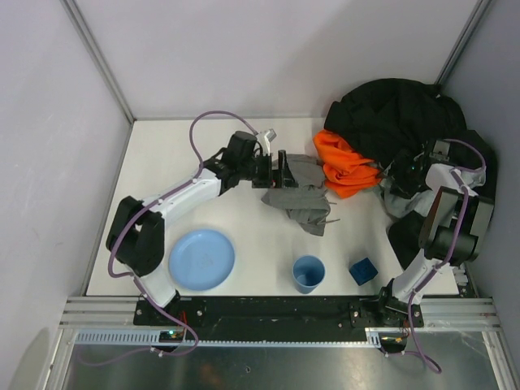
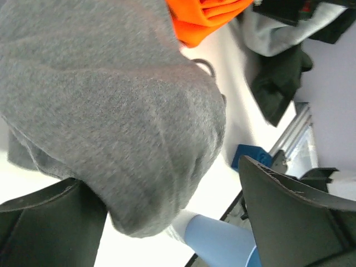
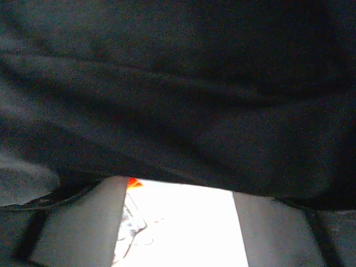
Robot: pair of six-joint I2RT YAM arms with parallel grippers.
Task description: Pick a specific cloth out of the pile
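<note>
Grey cloth sags, unclamped, between the left end effector's spread-apart jaws.

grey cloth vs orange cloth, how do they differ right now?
Colour: the grey cloth is mid-grey, the orange cloth bright orange. Pose: the grey cloth lies spread out with thin cords trailing; the orange cloth is bunched in folds. Place: the grey cloth sits mid-table, the orange cloth against the black jacket. Both are soft fabric.

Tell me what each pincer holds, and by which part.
Nothing is clamped. The left pincer is open, with a fold of the grey cloth between its spread fingers. The right pincer is open under the black jacket, with nothing between its fingers.
</note>
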